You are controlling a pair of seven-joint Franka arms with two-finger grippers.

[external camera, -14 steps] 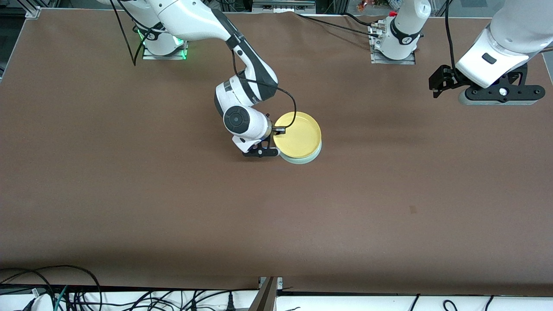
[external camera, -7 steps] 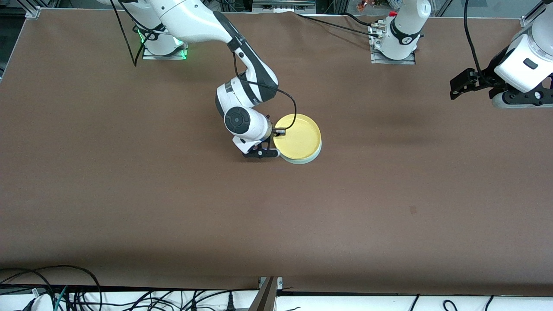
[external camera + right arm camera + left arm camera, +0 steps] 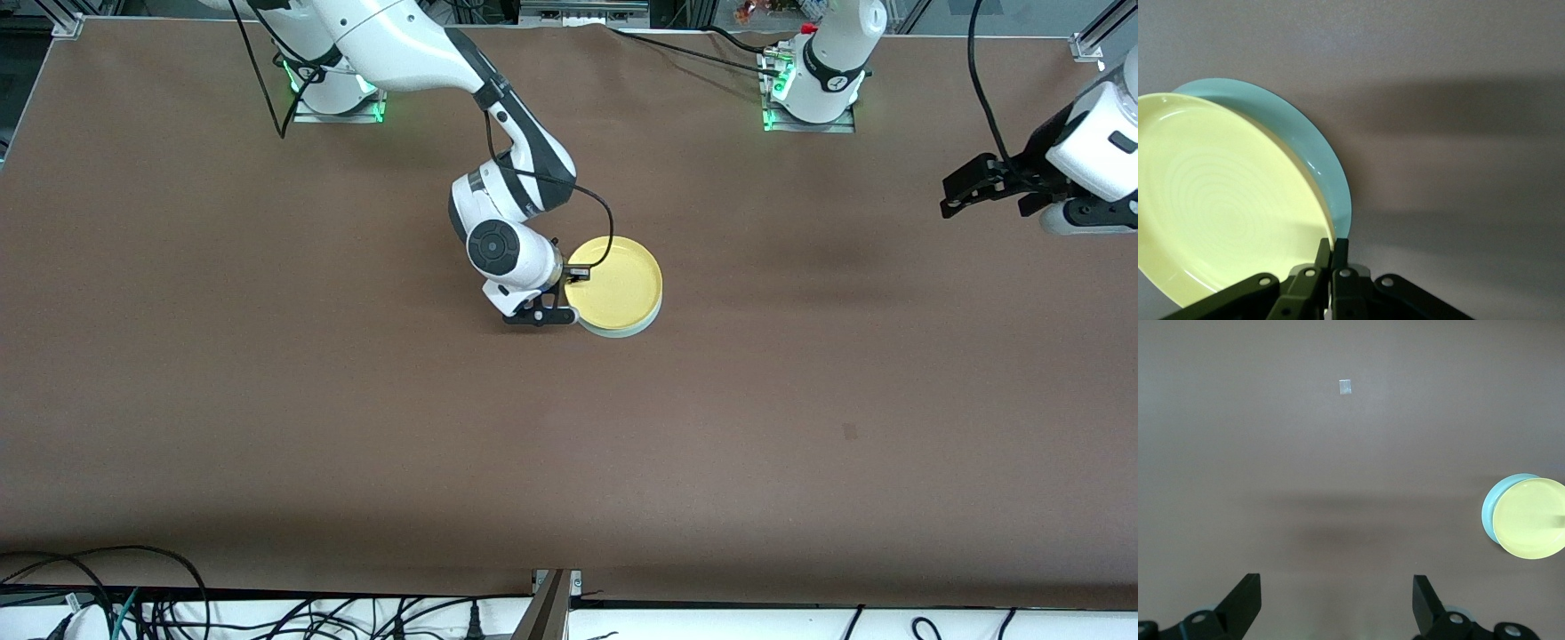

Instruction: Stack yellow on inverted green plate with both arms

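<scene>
The yellow plate (image 3: 618,284) lies on the pale green plate (image 3: 642,325) at the table's middle; only a thin green edge shows under it. My right gripper (image 3: 572,272) is shut on the yellow plate's rim at the side toward the right arm's end. In the right wrist view the fingers (image 3: 1332,250) pinch the yellow plate (image 3: 1218,207) at its rim, with the green plate (image 3: 1308,143) under it. My left gripper (image 3: 965,189) is open and empty, up over the left arm's end of the table. The left wrist view shows both plates far off, yellow (image 3: 1531,518) on green (image 3: 1491,507).
A small pale mark (image 3: 849,431) lies on the brown table (image 3: 356,427) nearer the front camera; it also shows in the left wrist view (image 3: 1345,387). Cables (image 3: 133,596) run along the table's near edge. The arm bases (image 3: 809,107) stand at the top.
The left arm has drawn back toward its end of the table. The right gripper has stayed at the yellow plate's rim, and the plate has settled slightly on the green one.
</scene>
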